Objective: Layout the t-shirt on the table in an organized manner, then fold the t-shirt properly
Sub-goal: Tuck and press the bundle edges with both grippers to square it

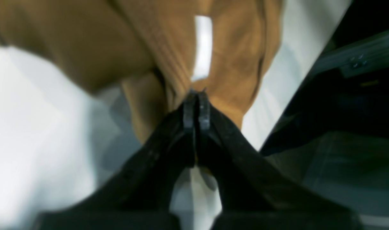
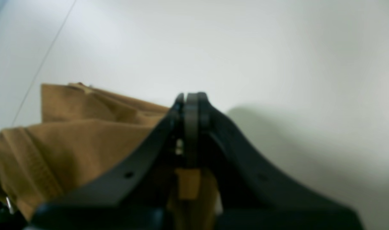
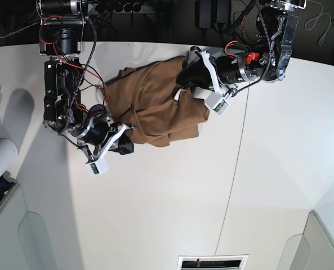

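Observation:
The tan t-shirt (image 3: 155, 101) hangs bunched over the white table (image 3: 167, 197) between my two grippers. My left gripper (image 1: 196, 94) is shut on the shirt (image 1: 239, 64) by the ribbed collar, just below the white tag (image 1: 202, 48); in the base view the left gripper (image 3: 185, 79) is at the shirt's upper right. My right gripper (image 2: 191, 95) is shut with tan cloth (image 2: 70, 140) caught between its fingers; in the base view the right gripper (image 3: 127, 142) is at the shirt's lower left edge.
A thin dark seam (image 3: 234, 169) crosses the table. Grey-white bins stand at the near left (image 3: 3, 225) and near right (image 3: 324, 242) corners, a white roll (image 3: 0, 160) lies at the left edge, and a vent (image 3: 212, 262) sits at the front edge.

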Controlling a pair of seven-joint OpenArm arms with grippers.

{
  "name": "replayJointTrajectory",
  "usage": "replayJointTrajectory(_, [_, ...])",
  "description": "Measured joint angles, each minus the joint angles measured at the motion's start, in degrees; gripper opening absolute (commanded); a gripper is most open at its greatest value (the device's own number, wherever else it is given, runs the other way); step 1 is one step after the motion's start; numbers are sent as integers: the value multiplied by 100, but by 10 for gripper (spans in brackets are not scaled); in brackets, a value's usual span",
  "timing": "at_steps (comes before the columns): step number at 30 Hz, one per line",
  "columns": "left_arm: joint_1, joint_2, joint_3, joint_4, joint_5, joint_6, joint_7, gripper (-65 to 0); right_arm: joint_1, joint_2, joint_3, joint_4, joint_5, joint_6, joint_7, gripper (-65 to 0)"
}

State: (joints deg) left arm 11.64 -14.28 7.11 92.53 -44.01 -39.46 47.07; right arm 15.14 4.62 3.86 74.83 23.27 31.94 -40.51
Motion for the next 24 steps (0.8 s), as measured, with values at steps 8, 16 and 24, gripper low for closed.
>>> replayJointTrajectory(8, [-610, 9, 0, -1023, -212, -157, -212, -650, -4, 254, 4, 0, 151, 0, -138, -650])
replayJointTrajectory(16, [-1663, 44, 0, -2096, -201, -170, -249, -650, -4, 297, 4, 0, 793, 0, -813, -650])
replayJointTrajectory(24, [-2597, 109, -2, -2918, 146, -109, -210, -650, -136, 295, 4, 68, 1368, 0, -970, -650])
